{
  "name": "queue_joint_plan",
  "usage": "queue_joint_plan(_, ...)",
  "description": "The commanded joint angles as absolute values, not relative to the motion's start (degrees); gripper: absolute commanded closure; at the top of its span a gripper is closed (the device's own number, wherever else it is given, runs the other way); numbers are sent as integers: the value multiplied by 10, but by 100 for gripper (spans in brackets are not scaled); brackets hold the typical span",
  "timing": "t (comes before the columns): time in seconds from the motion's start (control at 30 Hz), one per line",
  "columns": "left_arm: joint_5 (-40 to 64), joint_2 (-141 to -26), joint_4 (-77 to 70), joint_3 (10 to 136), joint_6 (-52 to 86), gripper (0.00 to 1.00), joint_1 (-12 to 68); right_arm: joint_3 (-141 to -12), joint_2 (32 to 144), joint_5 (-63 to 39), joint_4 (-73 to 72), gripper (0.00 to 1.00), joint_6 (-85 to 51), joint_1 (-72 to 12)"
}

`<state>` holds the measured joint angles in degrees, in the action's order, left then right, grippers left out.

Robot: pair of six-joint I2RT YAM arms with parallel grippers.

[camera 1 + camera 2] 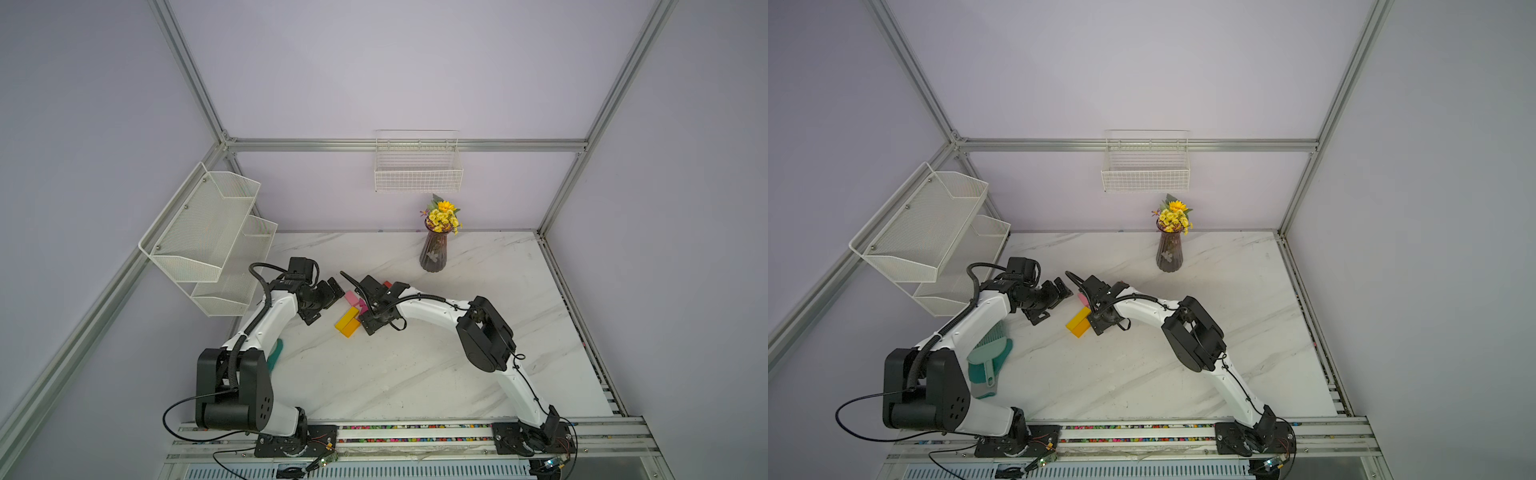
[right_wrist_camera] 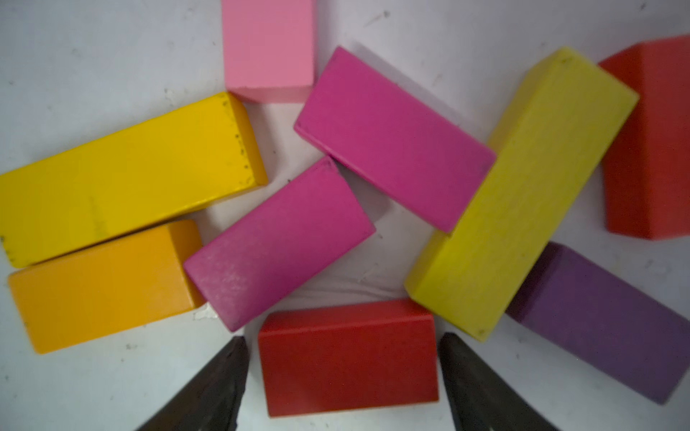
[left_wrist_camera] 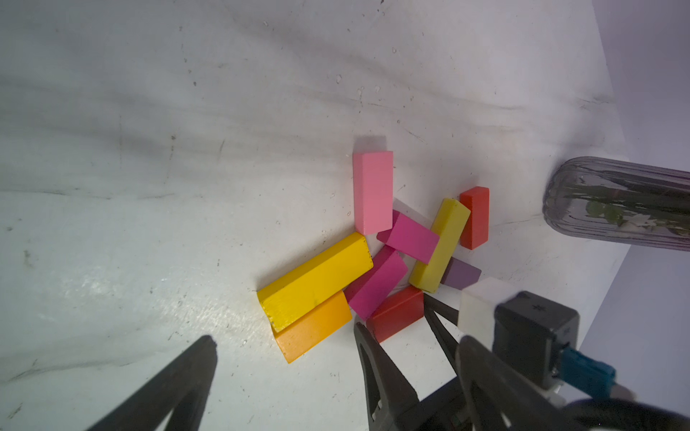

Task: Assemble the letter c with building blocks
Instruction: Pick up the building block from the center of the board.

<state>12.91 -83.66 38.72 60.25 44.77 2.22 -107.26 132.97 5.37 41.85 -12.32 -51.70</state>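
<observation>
The building blocks lie in a loose pile on the marble table [image 1: 415, 374]. A long yellow block [image 2: 123, 175] rests beside an orange one [image 2: 100, 283]. Around them are a pink block [image 2: 269, 48], two magenta blocks [image 2: 278, 242] [image 2: 392, 138], a paler yellow block [image 2: 522, 194], a purple block [image 2: 605, 321] and a far red block [image 2: 649, 141]. My right gripper [image 2: 342, 337] is open and straddles the near red block [image 2: 347, 358], with a thin gap on each side. My left gripper [image 3: 338, 343] hangs wide open just left of the pile [image 1: 349, 320], holding nothing.
A dark vase of yellow flowers [image 1: 434, 253] stands behind the pile toward the back wall. A white mesh rack [image 1: 208, 232] is mounted at the left and a wire basket [image 1: 417, 174] on the back wall. A teal brush and dustpan [image 1: 988, 361] lie by the left arm.
</observation>
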Motion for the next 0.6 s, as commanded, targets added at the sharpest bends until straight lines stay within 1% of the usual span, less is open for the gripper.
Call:
queue_joint_plan(0.0, 138, -831, 381, 600, 435, 0, 17, -1079, 1344, 64, 436, 22, -109, -523)
queue_joint_plan(0.07, 139, -830, 381, 599, 435, 0, 17, -1078, 1340, 63, 436, 25, -109, -523)
queue_joint_plan(0.27, 139, -831, 380, 598, 436, 0, 16, -1074, 1321, 54, 443, 45, -117, -524)
queue_joint_plan(0.37, 145, -831, 375, 598, 436, 0, 16, -1060, 1296, 54, 444, 47, -128, -524)
queue_joint_plan(0.57, 171, -826, 352, 599, 445, 0, 17, -998, 1217, 75, 439, 49, -154, -512)
